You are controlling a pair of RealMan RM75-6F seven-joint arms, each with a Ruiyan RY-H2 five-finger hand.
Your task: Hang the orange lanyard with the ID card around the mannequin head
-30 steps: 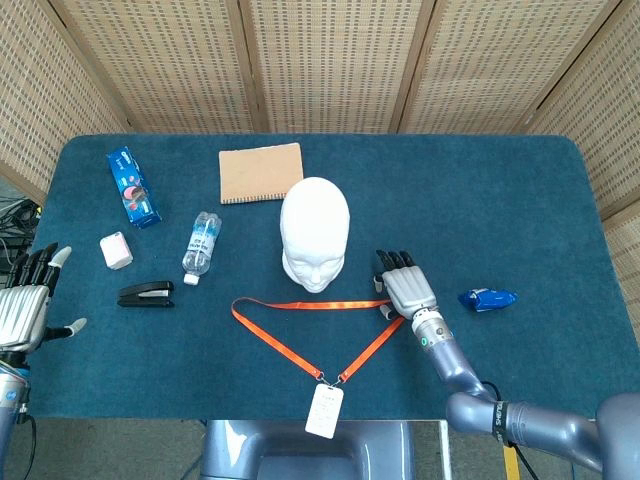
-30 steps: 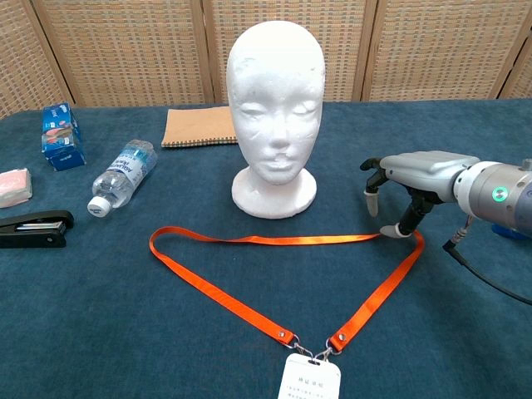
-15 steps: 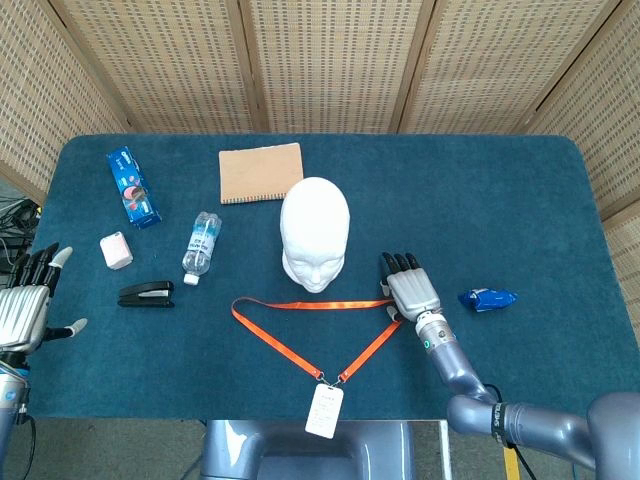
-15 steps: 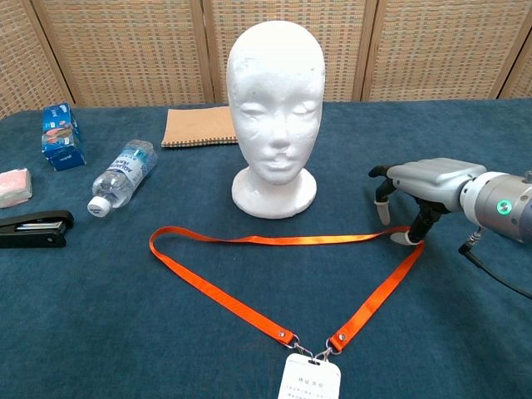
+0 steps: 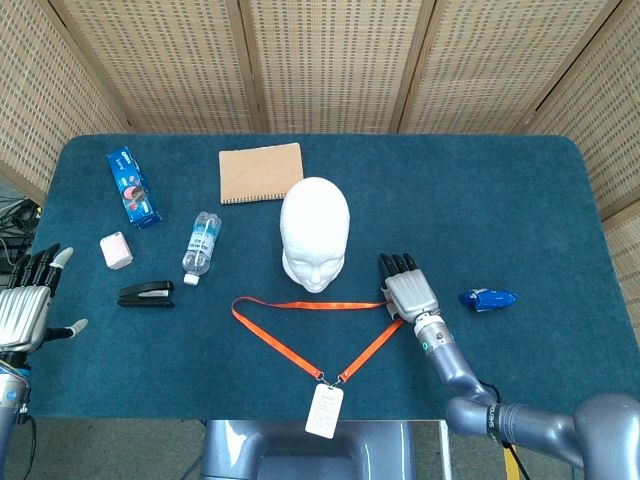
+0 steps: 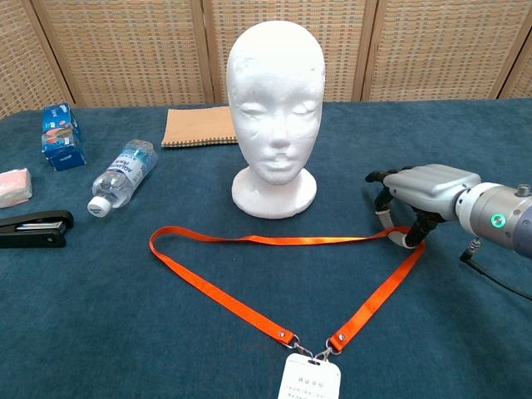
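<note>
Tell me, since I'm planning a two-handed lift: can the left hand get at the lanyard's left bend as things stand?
Probably yes. The left hand hangs open off the table's left edge, and bare cloth lies before the lanyard; the stapler and water bottle sit nearby.

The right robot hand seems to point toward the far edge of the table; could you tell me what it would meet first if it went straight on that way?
Probably nothing: ahead of the right robot hand lies only bare table. The mannequin head sits off to its left, though depth is uncertain.
</note>
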